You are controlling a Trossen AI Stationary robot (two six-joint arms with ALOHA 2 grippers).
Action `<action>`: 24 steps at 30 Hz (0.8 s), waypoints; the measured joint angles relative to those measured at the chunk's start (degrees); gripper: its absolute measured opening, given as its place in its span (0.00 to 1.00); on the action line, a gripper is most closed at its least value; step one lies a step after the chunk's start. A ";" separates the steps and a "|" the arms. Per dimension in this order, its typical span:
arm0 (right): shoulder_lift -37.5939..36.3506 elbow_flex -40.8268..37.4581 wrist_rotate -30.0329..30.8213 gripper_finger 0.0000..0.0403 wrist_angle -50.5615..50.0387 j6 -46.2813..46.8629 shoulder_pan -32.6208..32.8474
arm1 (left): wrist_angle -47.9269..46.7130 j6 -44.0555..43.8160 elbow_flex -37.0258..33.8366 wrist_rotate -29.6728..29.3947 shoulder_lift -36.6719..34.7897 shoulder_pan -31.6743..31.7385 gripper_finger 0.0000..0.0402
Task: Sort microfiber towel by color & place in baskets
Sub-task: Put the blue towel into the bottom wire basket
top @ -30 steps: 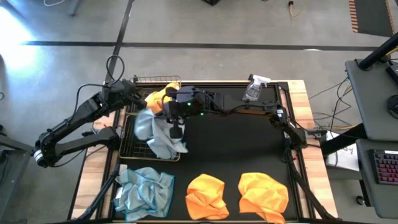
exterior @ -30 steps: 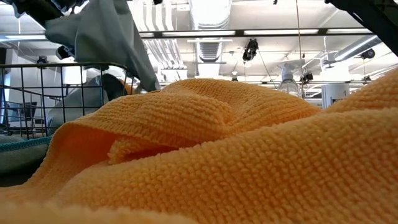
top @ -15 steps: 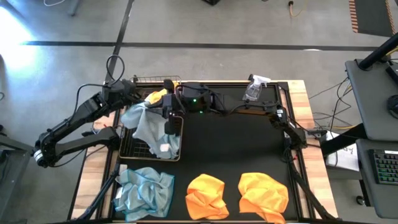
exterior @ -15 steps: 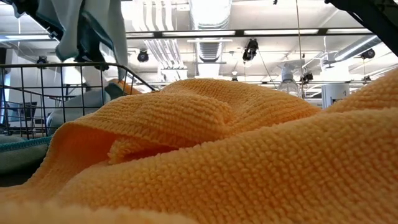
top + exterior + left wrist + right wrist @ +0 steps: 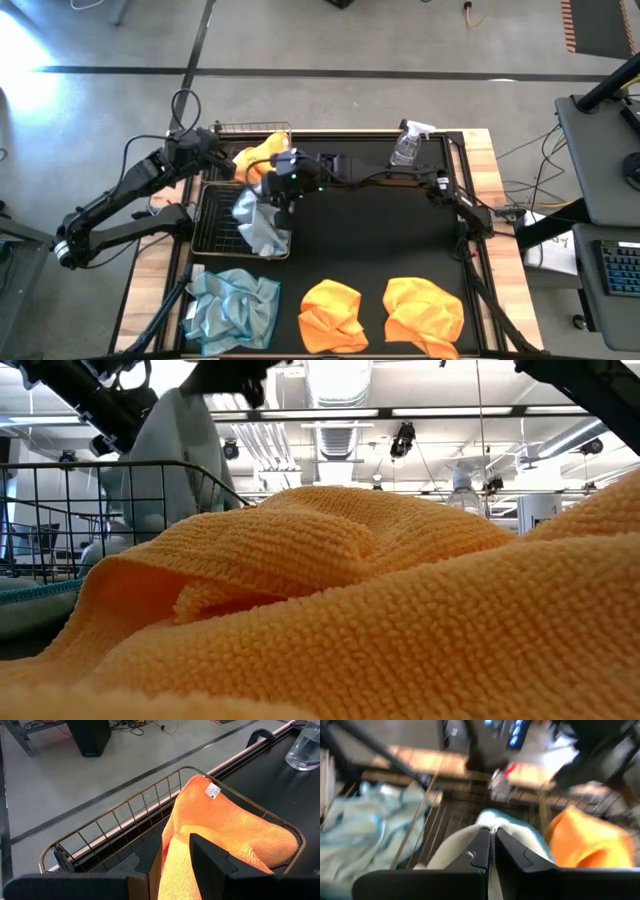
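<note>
while right tool pinches blue-grey towel, draped over near basket rim

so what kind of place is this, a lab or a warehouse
Probably an industrial-style robotics lab or workshop: bare grey concrete floor, exposed silver ceiling ducts with long strip lights, and a desk with a black computer keyboard beside the table.

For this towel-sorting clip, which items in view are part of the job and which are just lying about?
Part of the job:
- blue-grey towel held by the shut right gripper over the near basket
- orange towel in the far basket
- blue-grey towel on the table
- two orange towels on the table
- left gripper, at the far basket

Lying about:
- spray bottle
</note>
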 joint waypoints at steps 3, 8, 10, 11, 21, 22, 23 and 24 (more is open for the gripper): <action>1.22 -0.01 -3.57 0.03 -2.02 0.24 0.00 | 0.22 -0.56 -0.65 0.00 0.00 0.00 0.21; 2.27 -0.01 -7.04 0.03 -2.62 2.47 0.01 | 2.07 -0.84 -2.14 0.00 0.00 0.00 0.21; 2.29 -0.01 -7.04 0.03 -2.73 3.39 0.02 | 2.39 -0.89 -2.61 0.00 0.00 0.00 0.21; 2.29 -0.01 -7.05 0.03 -2.99 3.39 0.00 | 2.37 -1.01 -2.74 0.00 0.00 0.00 0.21; 1.90 -0.01 -9.90 0.05 -7.16 3.02 0.00 | 2.57 -1.51 -2.77 0.00 0.00 0.00 0.21; 1.90 -0.01 -10.71 0.06 -7.19 3.02 0.00 | 2.57 -1.70 -2.77 0.00 0.00 0.00 0.21; 1.90 -0.01 -11.46 0.07 -7.19 2.98 0.00 | 2.57 -1.76 -2.77 0.00 0.00 0.00 0.21; 1.90 -0.01 -12.09 0.09 -7.19 2.95 0.03 | 2.57 -1.84 -2.77 0.00 0.00 0.00 0.21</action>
